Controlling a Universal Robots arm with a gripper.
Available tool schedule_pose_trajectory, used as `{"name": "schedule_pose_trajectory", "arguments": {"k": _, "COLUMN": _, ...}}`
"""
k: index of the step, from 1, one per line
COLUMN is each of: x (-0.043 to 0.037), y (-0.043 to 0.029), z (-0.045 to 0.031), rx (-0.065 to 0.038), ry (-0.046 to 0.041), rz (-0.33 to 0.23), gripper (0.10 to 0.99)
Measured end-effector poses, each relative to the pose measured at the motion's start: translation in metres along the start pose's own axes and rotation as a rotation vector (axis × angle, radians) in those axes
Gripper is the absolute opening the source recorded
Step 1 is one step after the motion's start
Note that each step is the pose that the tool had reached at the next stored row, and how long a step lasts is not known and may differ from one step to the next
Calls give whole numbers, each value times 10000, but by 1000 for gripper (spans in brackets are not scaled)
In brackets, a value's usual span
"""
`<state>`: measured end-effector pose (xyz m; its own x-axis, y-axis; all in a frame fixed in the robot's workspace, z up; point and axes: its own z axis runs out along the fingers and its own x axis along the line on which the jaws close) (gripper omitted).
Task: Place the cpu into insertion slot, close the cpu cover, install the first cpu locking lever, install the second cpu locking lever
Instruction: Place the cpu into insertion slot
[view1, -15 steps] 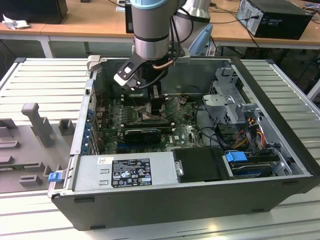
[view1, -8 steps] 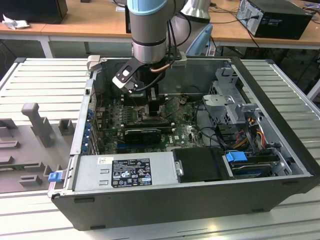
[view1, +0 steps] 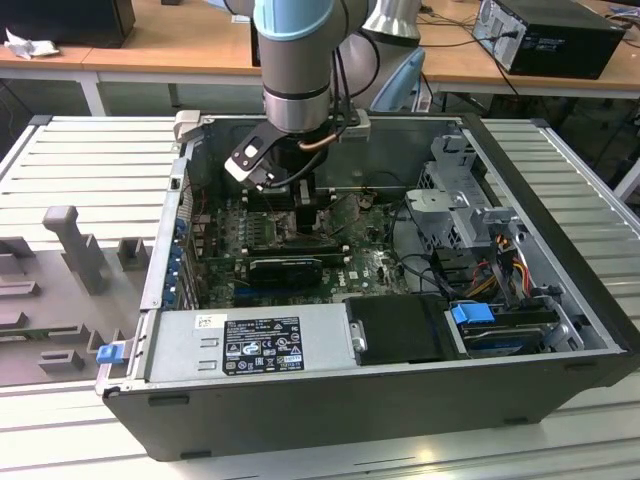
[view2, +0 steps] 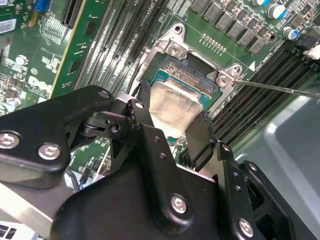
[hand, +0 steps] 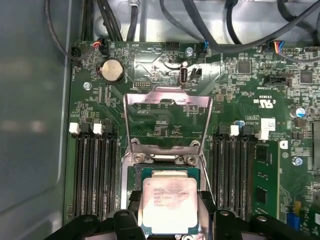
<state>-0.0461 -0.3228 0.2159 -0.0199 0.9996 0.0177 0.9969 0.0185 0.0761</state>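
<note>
Black pincer (hand: 170, 199) pinching the silver cpu (hand: 169, 212) by two sides, right over the insertion slot (view2: 189, 75) on the green board (hand: 250, 100), cpu cover (hand: 167, 102) flipped open beside the slot

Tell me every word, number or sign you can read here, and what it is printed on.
Nothing reads clearly enough to quote.
cpu: lines of fine print on its metal top, too small to read.
green circuit board: white lettering and marks, too small to read.
white sticker on that board: unreadable.
black label on the silver box: white print and symbols, too small to read.
</note>
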Motion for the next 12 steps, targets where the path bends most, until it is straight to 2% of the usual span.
{"name": "schedule_pose_trajectory", "arguments": {"k": 5, "x": 12, "y": -32, "z": 29, "rx": 0, "ry": -5, "rz": 75, "gripper": 525}}
{"name": "schedule_pose_trajectory", "arguments": {"k": 8, "x": 32, "y": -36, "z": 75, "rx": 7, "ry": -8, "rz": 101, "gripper": 525}}
{"name": "schedule_pose_trajectory", "arguments": {"k": 12, "x": 35, "y": -37, "z": 98, "rx": 6, "ry": -15, "rz": 194, "gripper": 525}}
